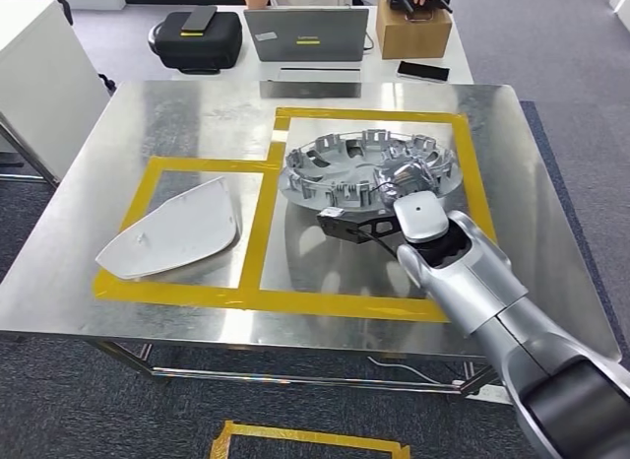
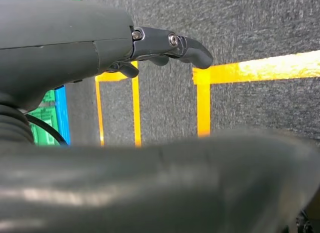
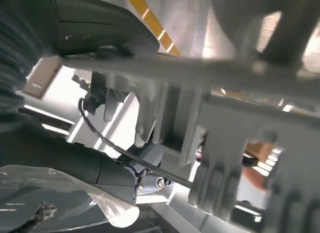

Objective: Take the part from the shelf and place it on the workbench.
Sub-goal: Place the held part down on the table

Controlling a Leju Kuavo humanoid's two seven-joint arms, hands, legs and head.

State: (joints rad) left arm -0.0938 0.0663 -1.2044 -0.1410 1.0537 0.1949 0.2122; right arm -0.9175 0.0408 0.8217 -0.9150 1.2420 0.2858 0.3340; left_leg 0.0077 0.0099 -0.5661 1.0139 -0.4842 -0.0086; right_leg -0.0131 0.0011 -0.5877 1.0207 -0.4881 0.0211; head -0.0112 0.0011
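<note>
A round silver plastic wheel cover (image 1: 369, 168) is held at its near rim by the right hand (image 1: 398, 198), over the right-hand square of the yellow tape outline (image 1: 256, 272) on the brushed-steel workbench (image 1: 134, 124). A white curved shell part (image 1: 172, 232) is laid across the left square. Beyond the bench, a grey laptop (image 1: 306, 33), a black case (image 1: 197, 37), a cardboard box (image 1: 412, 31) and a dark phone (image 1: 422, 71) are seen.

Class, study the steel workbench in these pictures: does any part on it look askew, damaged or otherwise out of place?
The silver wheel cover is held in the air above the right-hand taped box, where the right hand grips its rim. The white cover lies askew across the left box, its left end sticking out past the tape. No damage is visible.
</note>
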